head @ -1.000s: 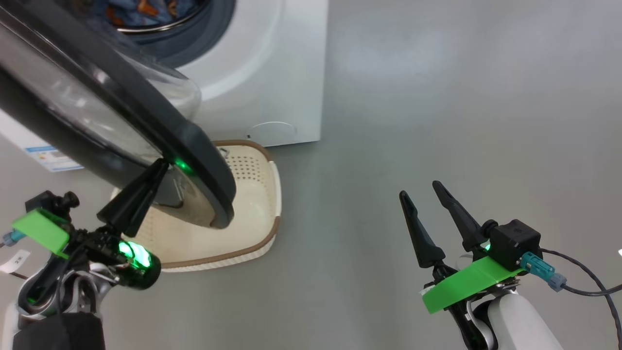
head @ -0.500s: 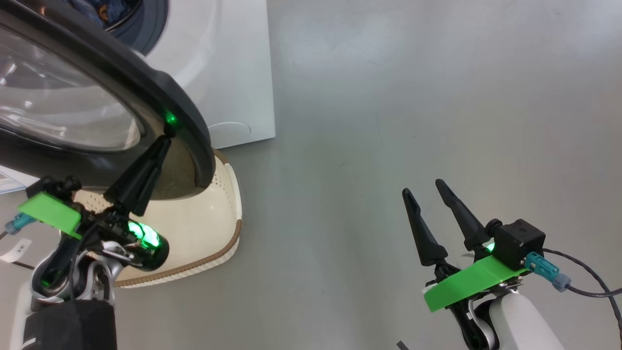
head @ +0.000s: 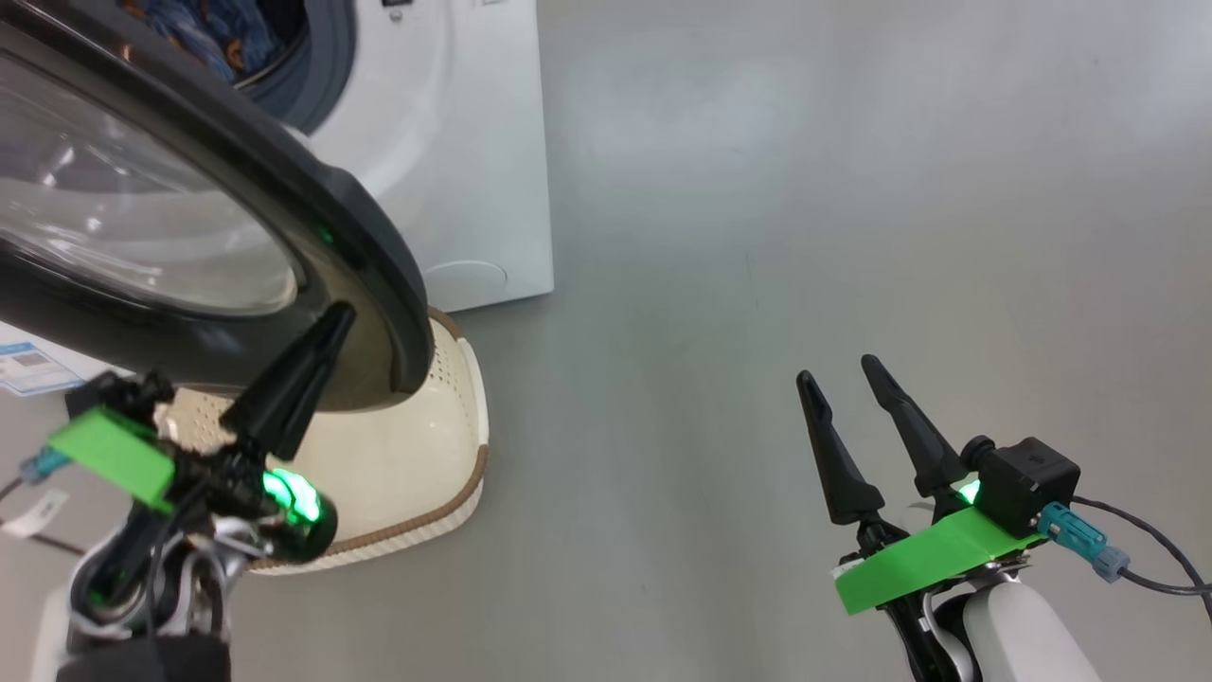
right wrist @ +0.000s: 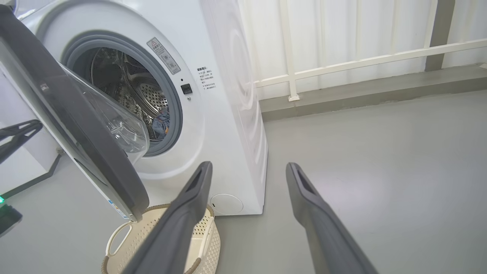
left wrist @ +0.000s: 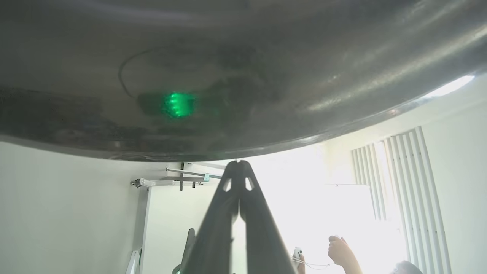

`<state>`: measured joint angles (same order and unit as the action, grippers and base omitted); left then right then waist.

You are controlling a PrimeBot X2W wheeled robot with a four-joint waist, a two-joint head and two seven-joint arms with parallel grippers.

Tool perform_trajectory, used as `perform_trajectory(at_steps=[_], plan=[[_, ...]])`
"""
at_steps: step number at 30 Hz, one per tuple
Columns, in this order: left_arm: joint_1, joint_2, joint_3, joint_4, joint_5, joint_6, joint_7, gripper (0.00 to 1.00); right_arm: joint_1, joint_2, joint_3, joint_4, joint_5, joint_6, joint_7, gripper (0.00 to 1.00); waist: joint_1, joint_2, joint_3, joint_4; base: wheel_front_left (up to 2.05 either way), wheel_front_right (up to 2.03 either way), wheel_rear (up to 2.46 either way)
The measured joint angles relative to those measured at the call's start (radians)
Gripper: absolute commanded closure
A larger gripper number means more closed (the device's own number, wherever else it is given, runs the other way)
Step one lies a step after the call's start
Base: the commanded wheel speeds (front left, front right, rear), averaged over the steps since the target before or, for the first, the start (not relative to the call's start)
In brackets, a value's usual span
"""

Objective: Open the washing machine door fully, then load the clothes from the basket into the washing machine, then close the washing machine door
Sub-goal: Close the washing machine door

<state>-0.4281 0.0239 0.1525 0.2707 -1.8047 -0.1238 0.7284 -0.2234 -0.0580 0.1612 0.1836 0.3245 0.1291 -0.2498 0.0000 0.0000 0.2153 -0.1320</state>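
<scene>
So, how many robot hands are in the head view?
2. The left hand is at lower left, shut, by the washing machine door rim; the right hand is at lower right, open, above the floor.

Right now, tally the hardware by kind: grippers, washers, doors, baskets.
grippers: 2 (left gripper, right gripper)
washer: 1
door: 1
basket: 1
Total: 5
</scene>
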Motion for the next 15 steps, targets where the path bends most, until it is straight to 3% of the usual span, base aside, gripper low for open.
perform_trajectory(at_steps=[9,15], plan=[[0.199,0.000,0.015,-0.189,0.061,0.000,-0.019,1.00,0.046,0.000,-0.008,0.000,0.003,0.000,0.000,0.00,0.0000,0.0000,-0.077,0.021,0.00,0.00,0.00],[0.318,0.001,0.012,-0.344,0.187,0.000,-0.166,1.00,0.072,0.001,-0.012,0.000,0.002,0.000,0.000,0.00,0.0000,0.0000,-0.138,0.044,0.00,0.00,0.00]])
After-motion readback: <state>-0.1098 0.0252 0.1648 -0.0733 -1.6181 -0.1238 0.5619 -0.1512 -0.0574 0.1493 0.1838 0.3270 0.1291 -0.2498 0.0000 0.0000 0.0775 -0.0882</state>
